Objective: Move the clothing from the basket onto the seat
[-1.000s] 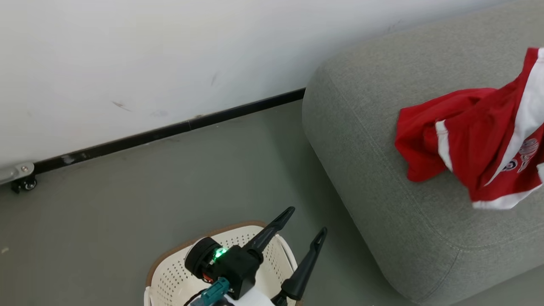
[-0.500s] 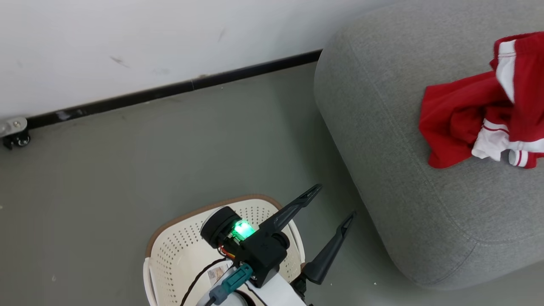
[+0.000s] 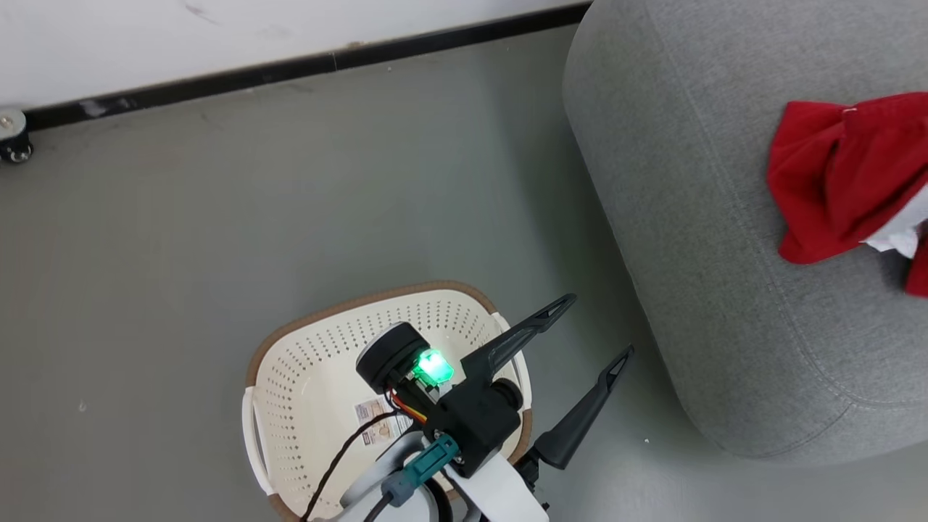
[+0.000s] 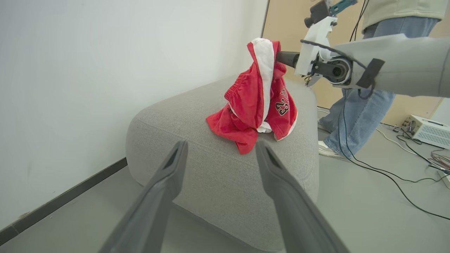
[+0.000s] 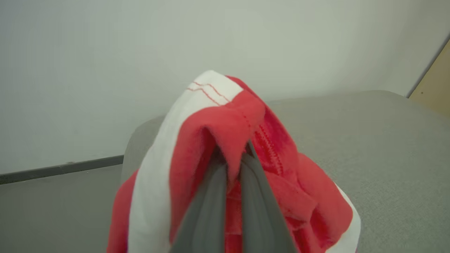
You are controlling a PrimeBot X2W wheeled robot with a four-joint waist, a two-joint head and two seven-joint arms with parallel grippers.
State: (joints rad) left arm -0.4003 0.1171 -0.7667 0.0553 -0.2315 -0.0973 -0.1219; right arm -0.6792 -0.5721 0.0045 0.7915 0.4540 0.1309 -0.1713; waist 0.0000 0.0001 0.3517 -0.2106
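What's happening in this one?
The right gripper is shut on the red clothing, holding its top up while the rest drapes on the grey seat. The left gripper hangs open over the basket on the floor, whose visible inside is bare. A person in jeans is beyond the seat.

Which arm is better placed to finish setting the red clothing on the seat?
Right. The right gripper is shut on the clothing, whose lower folds rest on the seat; the left gripper hangs open by the basket, holding nothing.
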